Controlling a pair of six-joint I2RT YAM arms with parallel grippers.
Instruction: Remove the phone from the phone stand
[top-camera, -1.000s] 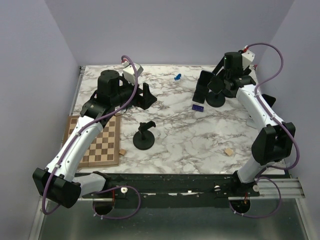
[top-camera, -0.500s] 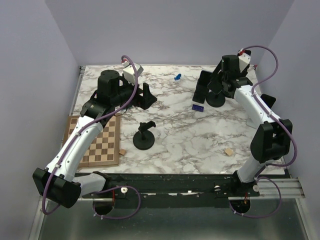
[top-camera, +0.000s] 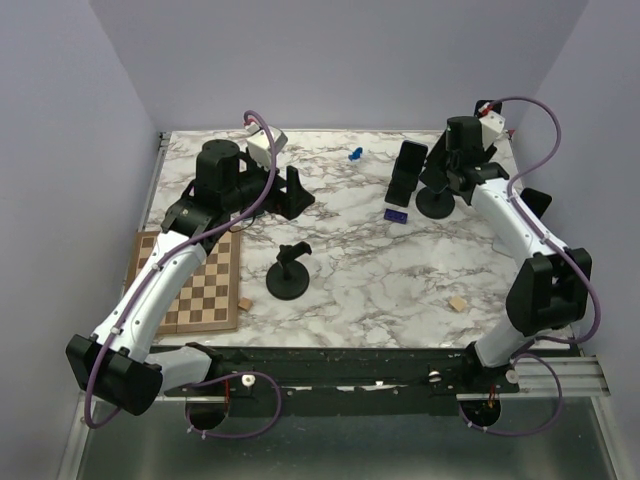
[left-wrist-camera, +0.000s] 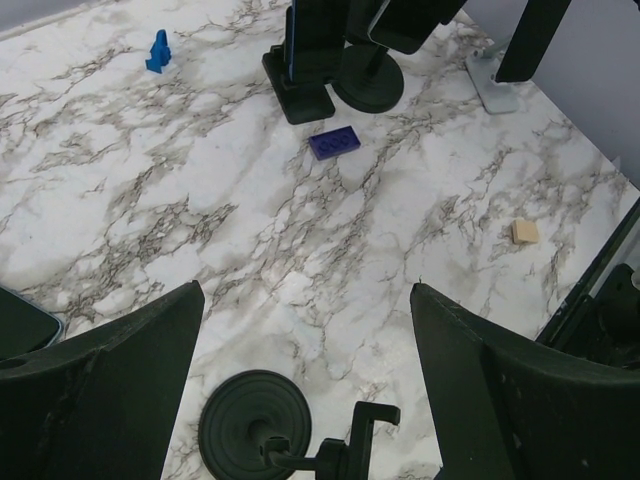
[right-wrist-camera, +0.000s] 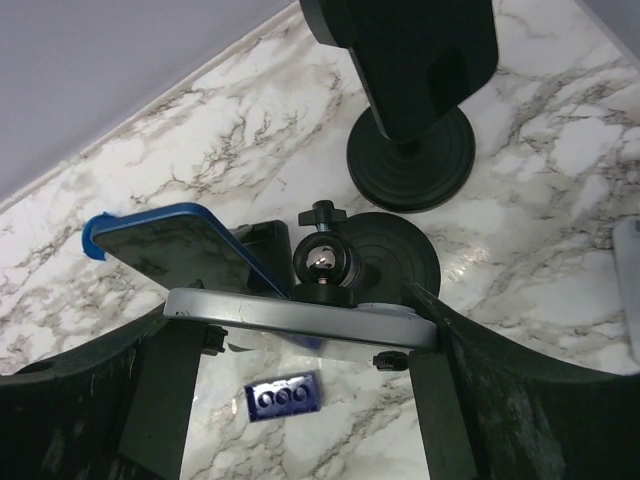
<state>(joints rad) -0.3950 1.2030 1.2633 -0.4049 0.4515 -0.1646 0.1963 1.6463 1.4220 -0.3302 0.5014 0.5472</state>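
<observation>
Two fingers (right-wrist-camera: 100, 400) of right gripper (right-wrist-camera: 300, 345) clamping silver phone (right-wrist-camera: 300, 322) across its width, phone sitting on ball-head phone stand (right-wrist-camera: 322, 262) at table's (top-camera: 350, 260) far right. Left gripper (left-wrist-camera: 305, 300) hanging wide, empty. Best move, likely: pulling straight off cradle, grip level, avoiding blue-cased phone (right-wrist-camera: 165, 250) just beside.

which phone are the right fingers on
The silver-edged phone, clamped between the right fingers at the ball-head stand. The blue-cased phone beside it stands clear of them.

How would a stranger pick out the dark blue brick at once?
On the white marble table, look far right, at the black phone stands. Just in front lies the flat, studded dark blue brick; the other blue piece stands upright.
</observation>
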